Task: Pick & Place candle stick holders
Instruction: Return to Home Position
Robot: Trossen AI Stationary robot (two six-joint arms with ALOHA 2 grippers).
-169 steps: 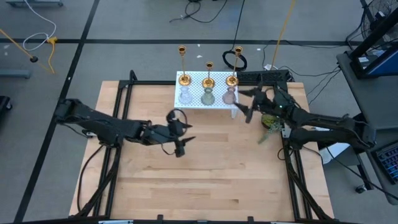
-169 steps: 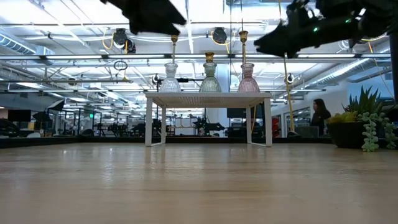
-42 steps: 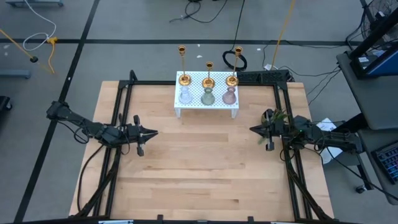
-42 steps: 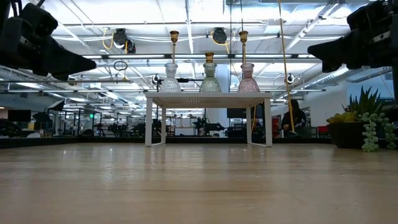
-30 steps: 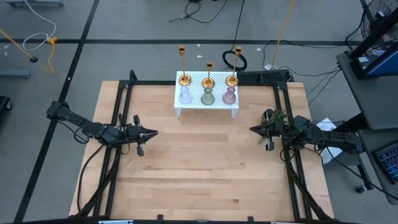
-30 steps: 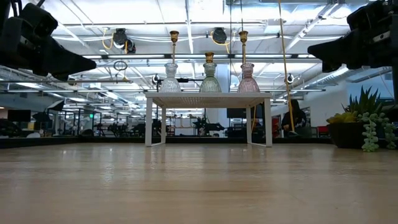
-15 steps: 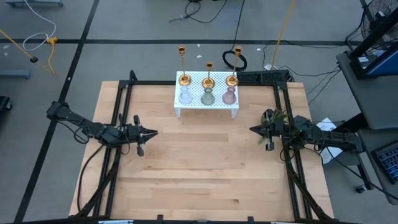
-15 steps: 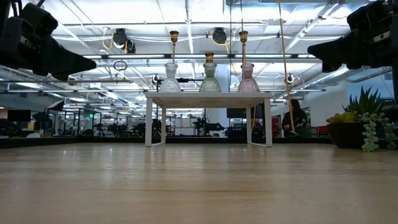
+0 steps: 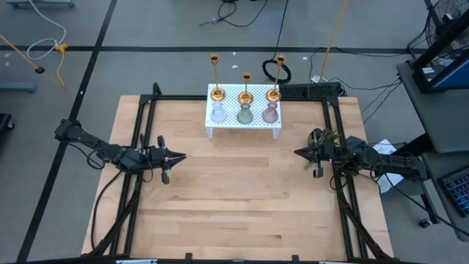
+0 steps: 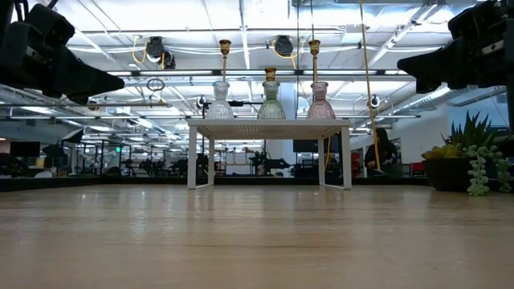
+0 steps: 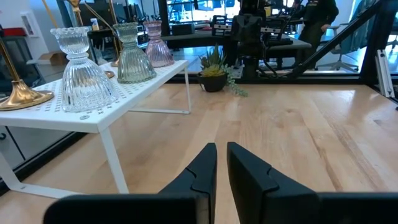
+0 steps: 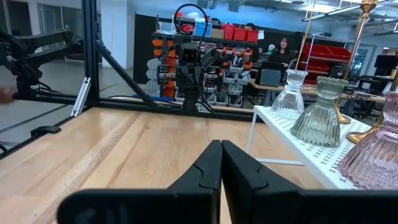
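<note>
Left gripper (image 9: 178, 156) is basically clenched. In its wrist view the two fingers (image 11: 205, 167) sit nearly together with just a thin slit between them, and there's nothing in them. It hovers above the left side of the wooden table (image 9: 242, 205), not touching anything and pointing toward the middle.

Right gripper (image 9: 298, 152) is the same deal. Its fingers (image 12: 211, 163) are pressed together and empty, and it hangs over the right side of the table, facing the left one. It's just beside the little potted plant (image 9: 323, 138) at the table's right edge.

Both are well apart from the white perforated shelf (image 9: 242, 128) at the back middle of the table. All the holders are up there. The front row is the clear glass holder (image 9: 218, 113), the green glass holder (image 9: 245, 114) and the pink glass holder (image 9: 270, 112), all upright, evenly spaced and not touching. Behind them stand the left gold candlestick (image 9: 215, 75), the shorter middle gold candlestick (image 9: 246, 88) and the right gold candlestick (image 9: 276, 77).
</note>
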